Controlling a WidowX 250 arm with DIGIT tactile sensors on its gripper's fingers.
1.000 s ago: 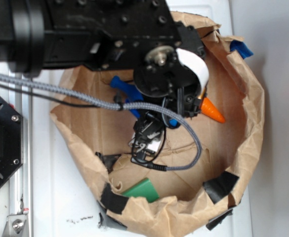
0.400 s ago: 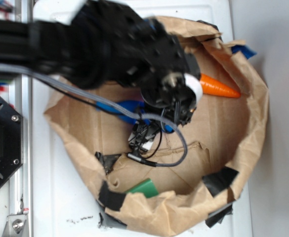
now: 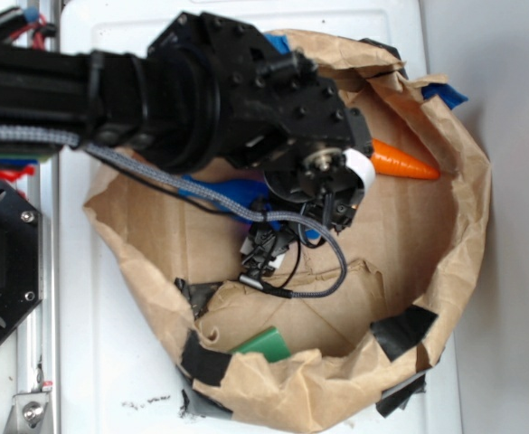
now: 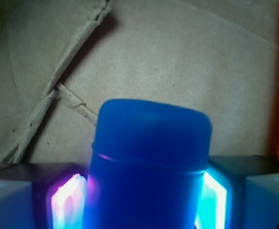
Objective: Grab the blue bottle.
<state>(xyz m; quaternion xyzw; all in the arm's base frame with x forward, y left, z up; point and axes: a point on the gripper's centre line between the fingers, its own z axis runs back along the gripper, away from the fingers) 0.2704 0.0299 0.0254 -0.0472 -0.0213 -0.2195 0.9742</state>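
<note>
End effector point(image 4: 146, 200) fingers point(image 4: 67, 200) clamped against blue bottle point(image 4: 149, 157) sides.

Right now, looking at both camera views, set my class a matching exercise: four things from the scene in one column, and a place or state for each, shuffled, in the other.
Things:
1. blue bottle
2. orange carrot
3. green block
4. hand

Places or states:
A. lying in the bag near its right wall
B. closed on both sides of a blue object
C. by the bag's lower rim
D. held between two glowing pads

Pairs: 1-D, 2-A, 3-C, 4-B
</note>
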